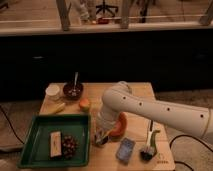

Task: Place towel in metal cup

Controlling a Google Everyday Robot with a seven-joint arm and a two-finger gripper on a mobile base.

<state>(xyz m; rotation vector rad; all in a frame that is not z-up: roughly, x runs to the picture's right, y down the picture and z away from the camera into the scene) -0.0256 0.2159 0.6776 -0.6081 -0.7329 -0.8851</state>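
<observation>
My white arm reaches in from the right and bends down over the middle of the wooden table. The gripper points down just right of the green tray, low over the table. The orange bowl sits right behind the gripper, partly covered by the arm. The metal cup and the towel do not show; the arm and gripper hide the spot beneath them.
The tray holds a tan bar and dark grapes. A dark bowl with a spoon, a white cup, a banana and an orange fruit stand at the back left. A blue packet and a brush lie at the front right.
</observation>
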